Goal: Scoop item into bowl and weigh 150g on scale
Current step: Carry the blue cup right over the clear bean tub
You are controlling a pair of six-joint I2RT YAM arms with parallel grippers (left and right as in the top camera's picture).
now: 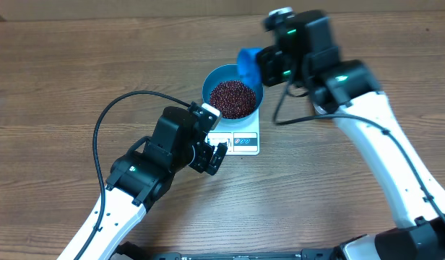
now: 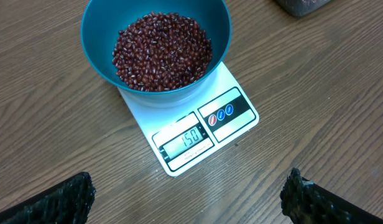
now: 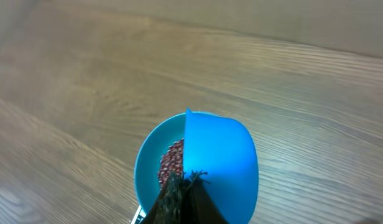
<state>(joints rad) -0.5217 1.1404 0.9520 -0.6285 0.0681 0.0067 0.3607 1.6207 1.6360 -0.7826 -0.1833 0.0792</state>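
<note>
1. Finds the beans (image 2: 161, 50) heaped in the bowl (image 2: 92, 37), a loose mound covering its bottom.
2. Finds the bowl standing on the scale (image 2: 235, 93), overhanging the back of it, with the front strip left clear.
3. Reads 150 on the display (image 2: 190, 138); judges the target weight met.
4. Sees the scoop (image 1: 249, 63) tilted over the bowl's edge, with the right claw (image 3: 184, 186) clamped on it; cannot tell whether any beans lie in it.
5. Sees the left claw (image 2: 190, 186) with jaws wide apart, holding nothing, hanging over the desk (image 2: 42, 137) just in front of the scale.
6. Judges scooping and weighing done, as far as shown. Leaves little: lifting the scoop clear of the bowl without spilling more in, since any extra beans would push the reading past target, and likely setting the scoop down.
</note>
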